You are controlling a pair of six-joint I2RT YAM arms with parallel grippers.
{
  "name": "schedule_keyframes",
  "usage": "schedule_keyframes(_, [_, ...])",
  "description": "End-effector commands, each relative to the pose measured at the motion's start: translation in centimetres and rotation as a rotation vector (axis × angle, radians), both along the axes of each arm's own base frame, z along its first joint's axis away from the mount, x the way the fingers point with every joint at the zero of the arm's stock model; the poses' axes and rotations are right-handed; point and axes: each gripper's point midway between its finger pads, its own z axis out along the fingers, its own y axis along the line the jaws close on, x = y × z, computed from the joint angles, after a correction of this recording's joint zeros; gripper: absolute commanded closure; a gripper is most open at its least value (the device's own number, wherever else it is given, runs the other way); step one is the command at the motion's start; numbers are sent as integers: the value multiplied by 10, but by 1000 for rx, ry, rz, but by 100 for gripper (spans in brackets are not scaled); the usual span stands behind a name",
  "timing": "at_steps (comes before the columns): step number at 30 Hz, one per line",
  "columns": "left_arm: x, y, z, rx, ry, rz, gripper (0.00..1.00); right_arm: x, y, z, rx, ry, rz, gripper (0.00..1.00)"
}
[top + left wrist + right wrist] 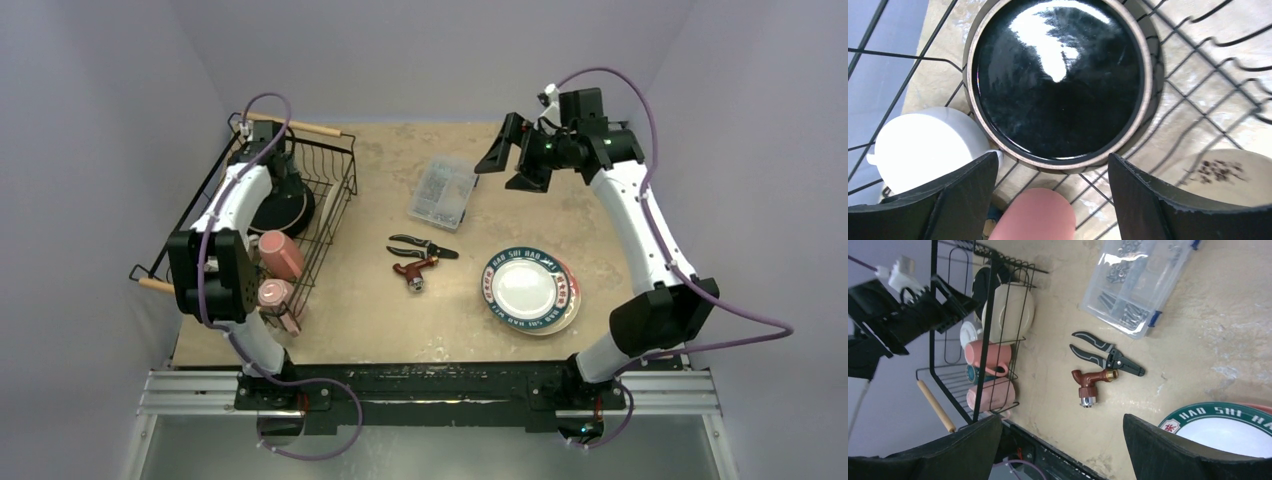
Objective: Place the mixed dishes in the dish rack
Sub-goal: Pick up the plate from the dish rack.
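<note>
L gripper (1052,165) hangs over the far half of the dish rack (335,190), jaws apart w/ nothing btwn them, so released. Right under it a dark glossy bowl (1058,80) w/ brown rim sits on the rack's wire floor. A white cup (923,145) touches the bowl's rim on one side. A pink mug (1035,215) lies just beside the bowl, and a speckled cream dish (1228,172) is on the other side. A 2nd pink mug (275,295) lies nearer the arm bases. There's something teal btwn the two mugs, too small to tell what.

R gripper (1062,422) is held up over the far right of the surface (370,320), jaws wide, empty.

The surface is mottled beige, w/ pale lilac walls close on the left, right & back. The rack runs along the left edge, near the left wall, w/ a wooden handle (300,126) at its far end and another at the near end.

There's open surface btwn the rack and the mid-table items, and along the near edge.

In the middle sits a clear compartment box (443,190) w/ small metal bits inside. Nearer than that, black pliers (422,246) and a red-brown tool (415,270) lie just beside each other.

A stack of plates (528,290) sits near right, well apart from the rack. The top one has a teal lettered rim, w/ a red rim peeking out beneath.
</note>
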Motion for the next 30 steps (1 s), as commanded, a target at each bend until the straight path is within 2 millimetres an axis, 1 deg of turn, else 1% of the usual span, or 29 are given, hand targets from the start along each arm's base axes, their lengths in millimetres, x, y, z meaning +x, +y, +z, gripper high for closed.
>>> schedule_keyframes(1, [15,-9,47,-155,-189,-9,20,9,40,19,-35,-192,35,8])
schedule_keyframes(4, [2,-4,57,-252,-206,-11,22,11,73,27,-39,-289,57,9])
schedule_keyframes(6, [-14,-6,63,-270,-196,-47,22,10,93,26,-38,-315,77,10])
schedule_keyframes(8, [-29,-19,69,-316,-207,-89,23,6,114,22,-37,-324,101,10])
schedule_keyframes(9, [-37,-26,70,-350,-218,-86,26,4,124,21,-35,-330,110,10])
schedule_keyframes(11, [-52,-48,74,-433,-254,-102,33,0,140,18,-22,-329,130,11])
schedule_keyframes(12, [-58,-59,73,-450,-257,-122,35,-2,148,15,-15,-318,141,11])
schedule_keyframes(13, [-65,-72,72,-452,-247,-159,36,-5,153,16,-7,-315,150,12])
schedule_keyframes(15, [-80,-95,71,-441,-213,-236,37,-7,161,15,-12,-305,167,12])
schedule_keyframes(16, [-89,-103,68,-437,-190,-253,37,-8,163,15,-15,-305,174,12])
schedule_keyframes(18, [-104,-114,70,-460,-194,-274,36,-10,164,16,-19,-308,180,12])
schedule_keyframes(21, [-119,-123,69,-496,-241,-311,35,-13,166,13,-21,-300,184,12])
schedule_keyframes(25, [-131,-127,54,-496,-205,-326,32,-16,171,15,-11,-304,199,12])
schedule_keyframes(28, [-127,-130,52,-487,-217,-363,31,-18,173,16,-6,-306,203,12])
schedule_keyframes(30, [-126,-134,47,-508,-195,-376,30,-18,174,17,-2,-307,206,12])
